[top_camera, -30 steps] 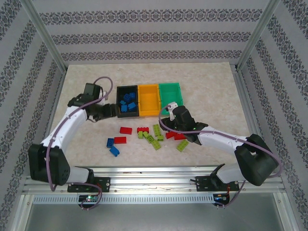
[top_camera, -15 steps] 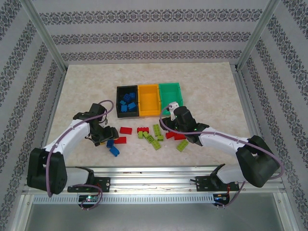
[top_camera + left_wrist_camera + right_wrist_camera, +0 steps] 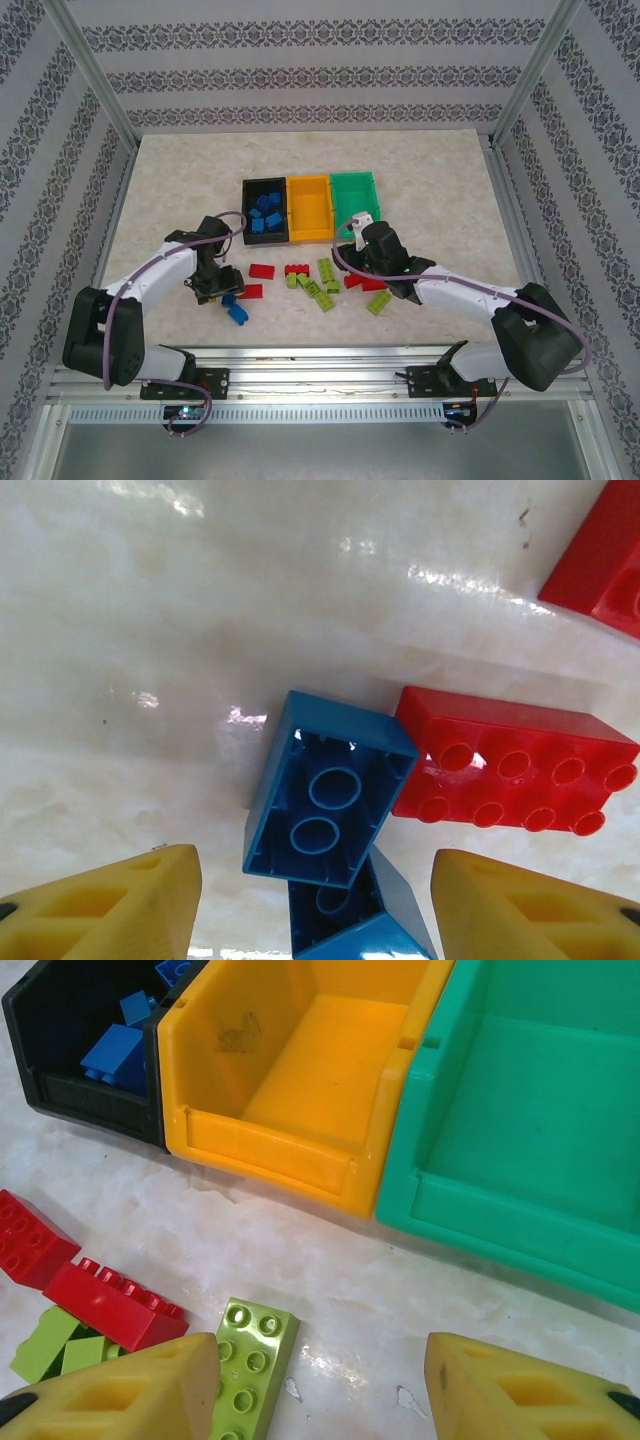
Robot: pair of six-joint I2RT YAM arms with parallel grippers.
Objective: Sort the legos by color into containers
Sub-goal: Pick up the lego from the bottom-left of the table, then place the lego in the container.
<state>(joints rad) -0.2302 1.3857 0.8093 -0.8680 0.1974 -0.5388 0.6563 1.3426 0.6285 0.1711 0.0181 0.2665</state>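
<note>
Pale marbled table (image 3: 440, 180) with three bins (image 3: 310, 238) (black, orange-yellow, green) and scattered loose legos (image 3: 262, 271)

A pale beige marbled counter (image 3: 420, 170) lies at the centre of the overhead view; its glossy surface throws back bright patches of light in the left wrist view; white wallpapered walls with grey bands of ornamental pattern (image 3: 300, 70) close it in behind and on both sides; slanting silver metal posts (image 3: 95, 75) rise from the back corners; a ribbed aluminium rail (image 3: 320, 368) runs along the near edge, with a plain grey panel (image 3: 320, 450) below it.
</note>
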